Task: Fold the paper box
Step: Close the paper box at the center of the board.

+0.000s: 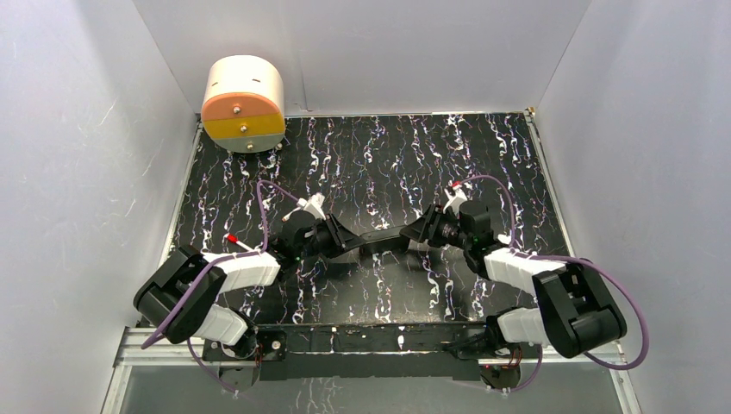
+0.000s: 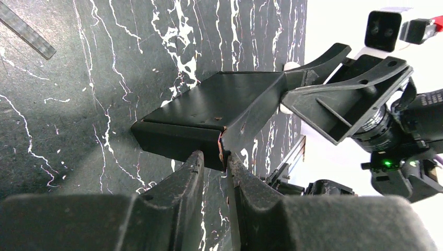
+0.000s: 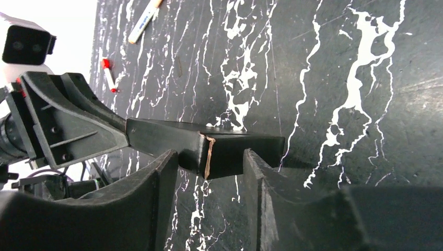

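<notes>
The paper box point(image 1: 379, 240), a small matte black card box, hangs just above the marbled surface between both arms. In the left wrist view the box point(image 2: 219, 99) shows a flat, closed top, and my left gripper point(image 2: 214, 157) is shut on its near corner by a worn seam. From the right wrist view the box point(image 3: 235, 149) reaches behind both fingers of my right gripper point(image 3: 211, 157). That gripper is open. From above, the left gripper point(image 1: 342, 238) and right gripper point(image 1: 415, 233) face each other across the box.
A cream cylinder with an orange and yellow face point(image 1: 244, 103) stands at the back left corner. A red-capped marker point(image 3: 108, 75) and a white pen point(image 3: 145, 21) lie on the marbled table point(image 1: 379, 155) beyond the left arm. White walls close in three sides.
</notes>
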Robot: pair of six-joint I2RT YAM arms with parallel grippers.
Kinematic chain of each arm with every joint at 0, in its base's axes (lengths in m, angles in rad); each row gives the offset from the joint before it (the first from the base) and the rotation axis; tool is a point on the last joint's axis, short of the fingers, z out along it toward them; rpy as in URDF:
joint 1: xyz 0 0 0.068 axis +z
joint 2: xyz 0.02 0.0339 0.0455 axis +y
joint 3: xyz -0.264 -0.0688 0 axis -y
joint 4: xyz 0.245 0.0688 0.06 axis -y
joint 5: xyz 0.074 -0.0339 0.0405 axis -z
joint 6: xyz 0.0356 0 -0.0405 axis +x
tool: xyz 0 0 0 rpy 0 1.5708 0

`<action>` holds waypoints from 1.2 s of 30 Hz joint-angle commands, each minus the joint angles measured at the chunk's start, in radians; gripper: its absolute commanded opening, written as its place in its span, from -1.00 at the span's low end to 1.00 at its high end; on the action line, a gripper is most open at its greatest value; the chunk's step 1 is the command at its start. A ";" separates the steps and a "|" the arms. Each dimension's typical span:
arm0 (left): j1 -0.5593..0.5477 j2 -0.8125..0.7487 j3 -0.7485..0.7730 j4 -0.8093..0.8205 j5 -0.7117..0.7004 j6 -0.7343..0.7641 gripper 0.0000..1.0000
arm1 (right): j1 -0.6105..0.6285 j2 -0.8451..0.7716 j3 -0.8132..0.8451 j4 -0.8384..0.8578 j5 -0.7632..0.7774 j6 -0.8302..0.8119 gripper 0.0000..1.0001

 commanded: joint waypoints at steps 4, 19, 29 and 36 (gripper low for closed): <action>0.014 0.050 -0.026 -0.182 -0.107 0.063 -1.00 | -0.045 0.120 -0.189 0.336 -0.082 0.007 -0.34; 0.037 0.113 -0.080 -0.066 -0.025 -0.003 -1.00 | -0.088 0.347 -0.243 0.566 -0.224 0.101 -1.00; 0.036 0.006 -0.043 -0.223 -0.121 0.107 -1.00 | -0.088 0.029 -0.093 0.174 -0.196 -0.004 -0.02; 0.035 -0.022 -0.017 -0.261 -0.150 0.198 -1.00 | -0.088 -0.080 0.102 -0.206 -0.203 -0.273 0.65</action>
